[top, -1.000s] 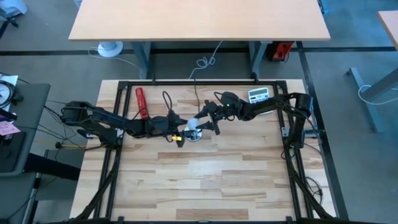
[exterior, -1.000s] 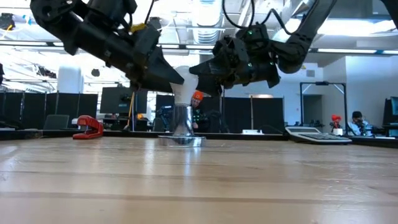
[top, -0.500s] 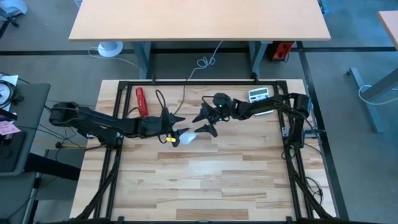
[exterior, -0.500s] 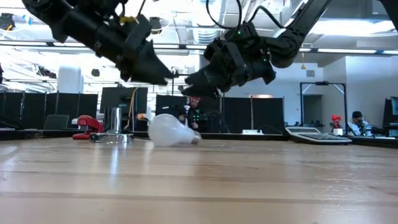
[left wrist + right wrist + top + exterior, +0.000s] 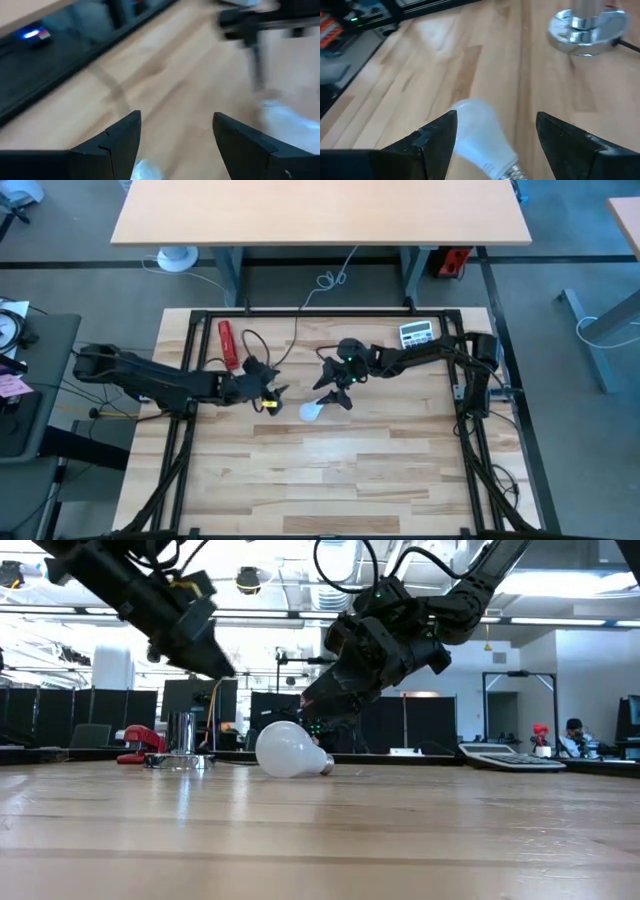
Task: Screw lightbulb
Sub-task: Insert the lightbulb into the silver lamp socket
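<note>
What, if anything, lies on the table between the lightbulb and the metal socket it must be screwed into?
Nothing visible does. The lightbulb lies on its side on bare wood, apart from the metal socket. The right hand, open, hovers just above the bulb; the left hand, open, hangs over the table beside it.

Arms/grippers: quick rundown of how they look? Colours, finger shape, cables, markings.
Both arms are dark, near black, jointed links. The left gripper carries a small yellow tag near its tip and has black cable looping beside it. The right gripper has a small green light on its wrist housing. In the wrist views the fingers are matte black, flat and tapering to pointed tips, with a notch on the inner edge.
</note>
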